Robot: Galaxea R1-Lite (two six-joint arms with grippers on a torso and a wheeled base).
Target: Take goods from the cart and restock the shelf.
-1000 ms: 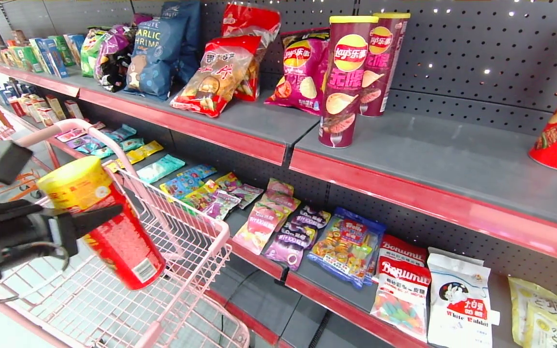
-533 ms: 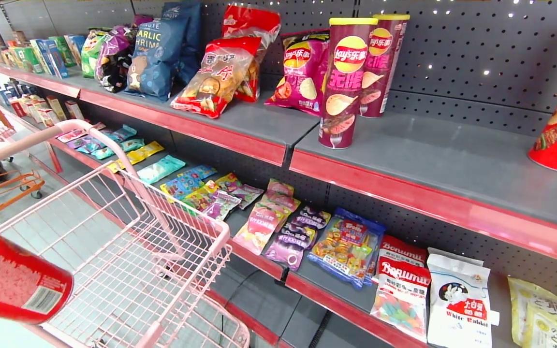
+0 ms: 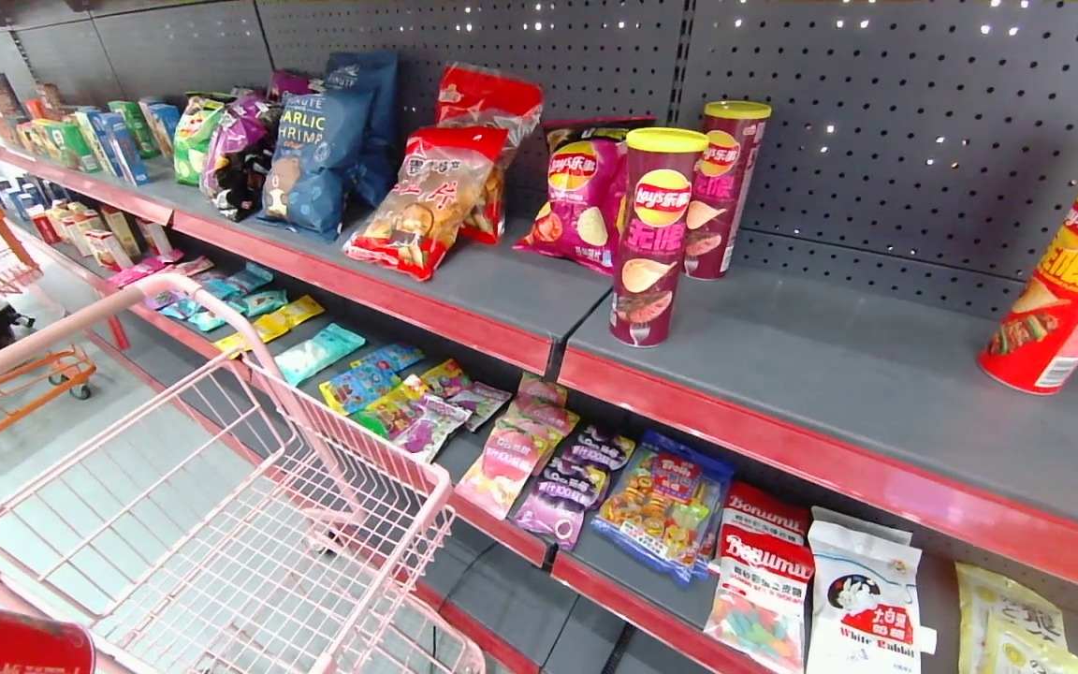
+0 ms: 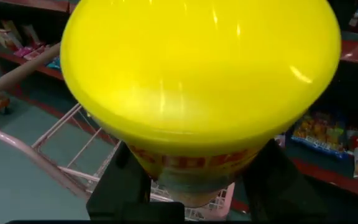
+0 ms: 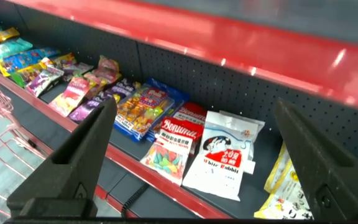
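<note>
Left gripper is clamped on the yellow-lidded red chip can, held right by the pink cart, at its near corner. Right gripper is spread wide, holding nothing, near the cart.

The red cardboard crisp tube with a yellow plastic lid has most of its body hidden beneath that lid, whose top is cut off. The left gripper clamps the tube, its fingers mostly hidden behind it. One finger of the wide-spread right gripper covers part of a pale yellow foil packet.
</note>
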